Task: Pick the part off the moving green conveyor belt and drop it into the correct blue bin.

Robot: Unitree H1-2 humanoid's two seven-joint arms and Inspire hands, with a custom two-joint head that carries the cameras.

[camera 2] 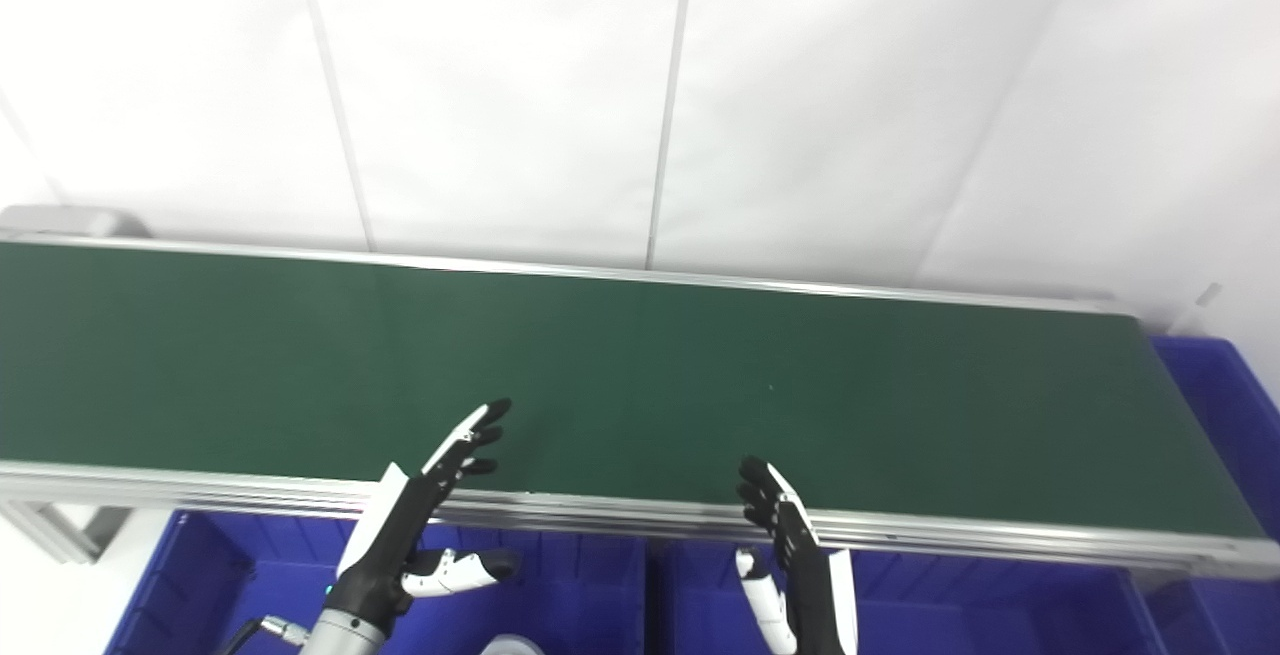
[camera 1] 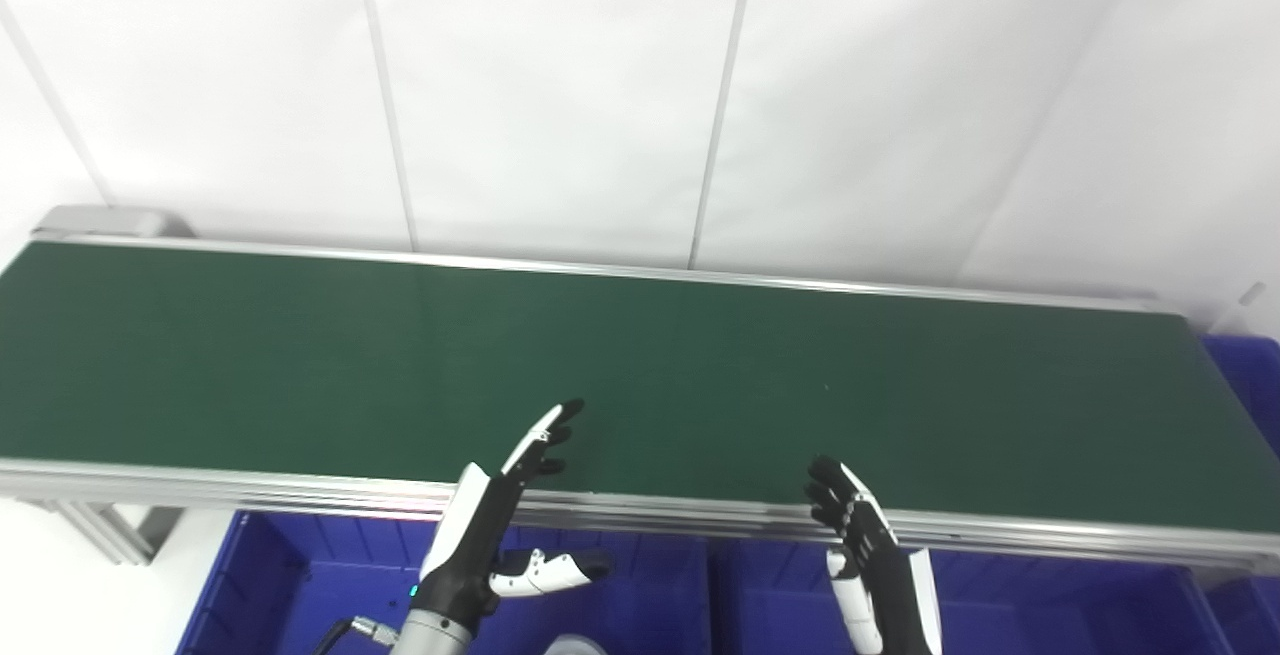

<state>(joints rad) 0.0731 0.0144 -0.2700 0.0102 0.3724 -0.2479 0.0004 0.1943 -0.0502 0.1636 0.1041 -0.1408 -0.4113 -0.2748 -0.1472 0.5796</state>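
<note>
A long, flat, dark green conveyor belt (camera 1: 640, 375) with a silver aluminium frame runs from 9 o'clock to 3 o'clock across the middle of the scene, backed by a white panelled wall (camera 1: 560, 85). No part shows on the belt surface in either eye view, so where the part is cannot be told from here.

The left hand (camera 1: 500, 525), black with white shells, rises from about 7 o'clock. Its fingers (camera 1: 545, 435) are stretched out straight and close together, pointing toward 1 o'clock, with their tips over the near edge of the green belt. The thumb sticks out sideways toward 3 o'clock, well apart from the fingers. The hand is released and grasps nothing; whether the fingertips touch the belt cannot be told.

The right hand (camera 1: 870, 555) comes up at about 5 o'clock, its thumb side facing the cameras. Its fingers (camera 1: 830, 490) are extended and lightly curved, reaching toward 11 o'clock up to the belt's near silver rail. It too is released and empty.

Below the rail, along 6 o'clock, sit deep blue plastic bins (camera 1: 300, 575) side by side, with another blue bin (camera 1: 1245, 375) past the belt's end at 3 o'clock.
</note>
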